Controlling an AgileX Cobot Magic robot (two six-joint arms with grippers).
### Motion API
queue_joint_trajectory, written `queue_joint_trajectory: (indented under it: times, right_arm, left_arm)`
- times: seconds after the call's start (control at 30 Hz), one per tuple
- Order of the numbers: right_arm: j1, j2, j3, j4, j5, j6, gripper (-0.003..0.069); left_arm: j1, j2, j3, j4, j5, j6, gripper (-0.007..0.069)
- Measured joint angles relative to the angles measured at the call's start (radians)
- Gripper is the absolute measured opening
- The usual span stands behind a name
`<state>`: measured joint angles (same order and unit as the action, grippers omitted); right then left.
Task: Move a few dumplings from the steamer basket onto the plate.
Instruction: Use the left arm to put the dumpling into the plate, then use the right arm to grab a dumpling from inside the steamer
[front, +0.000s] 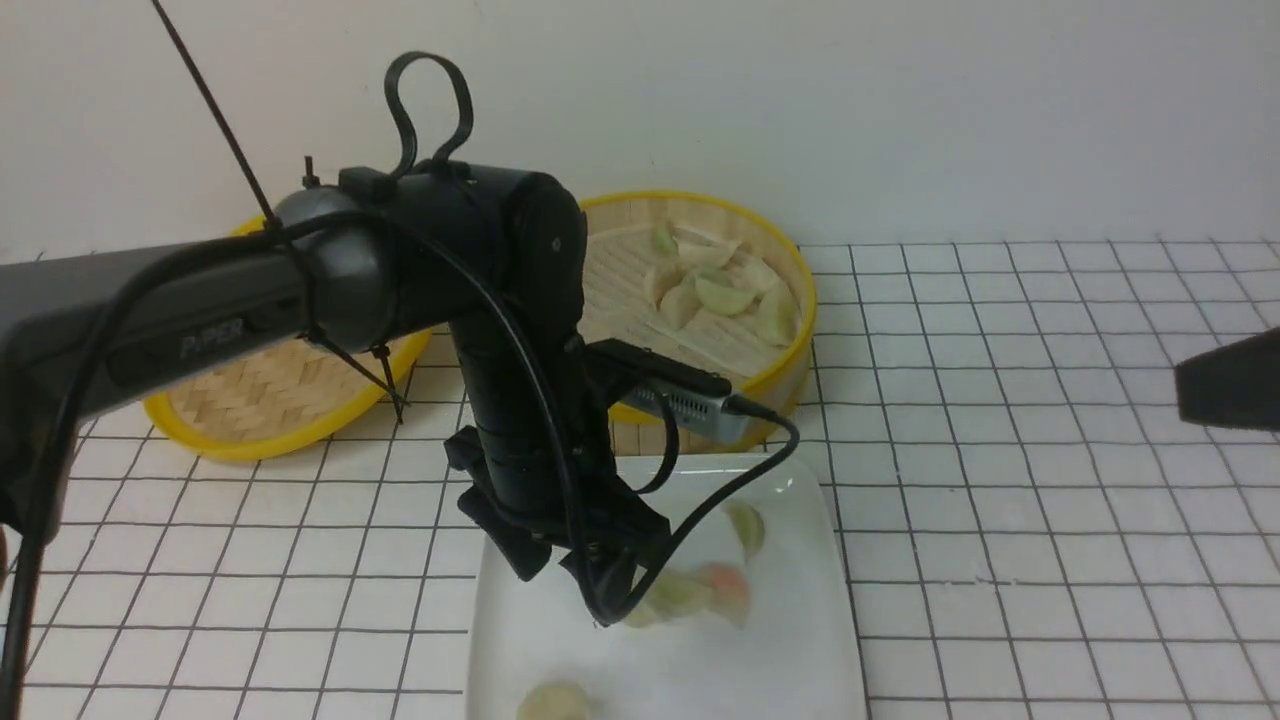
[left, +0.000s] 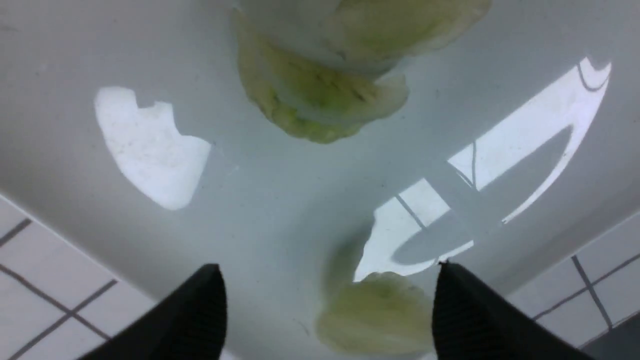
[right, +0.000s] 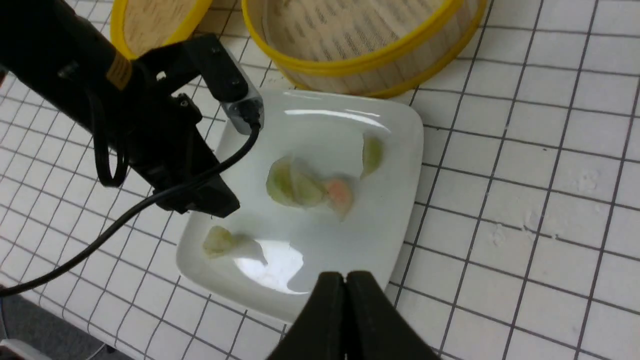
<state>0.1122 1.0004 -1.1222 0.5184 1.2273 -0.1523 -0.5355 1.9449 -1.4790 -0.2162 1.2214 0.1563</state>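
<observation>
The steamer basket (front: 700, 215) stands at the back with several pale-green and cream dumplings (front: 720, 290) inside. In front of it lies the white plate (front: 800, 660). On it are a green dumpling (front: 746, 526), a pink-orange one (front: 728, 590) beside another green one (front: 678, 592), and one (front: 555, 700) at the near edge. My left gripper (left: 327, 267) hangs open just above the plate. The near-edge dumpling (left: 377, 312) lies on the plate between its fingers (left: 470, 315), close to one of them. My right gripper (right: 345, 280) is shut and empty, high above the tabletop to the right of the plate.
The flat woven basket lid (front: 260, 405) with its yellow rim lies at the back left, partly behind my left arm (front: 200, 320). White tiled tabletop (front: 1050, 500) surrounds everything. A dark part of my right arm (front: 1232, 380) shows at the right edge.
</observation>
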Motion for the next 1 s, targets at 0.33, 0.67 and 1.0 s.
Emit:
queue_joint_trajectory:
  times: [0.33, 0.67, 1.0]
  right_arm:
    - [0.147, 0.442, -0.376, -0.107, 0.012, -0.006, -0.0009]
    - [0.269, 1.084, -0.958, -0.324, 0.021, 0.078, 0.0111]
    - [0.303, 1.550, -1.398, -0.441, 0.021, 0.187, 0.0349]
  left_arm:
    - [0.062, -0.127, -0.091, 0.126, 0.001, -0.075, 0.0088]
    - [0.177, -0.546, 0.094, 0.148, 0.011, -0.120, -0.0006]
    - [0.177, -0.774, 0.237, 0.167, 0.030, -0.120, -0.0006]
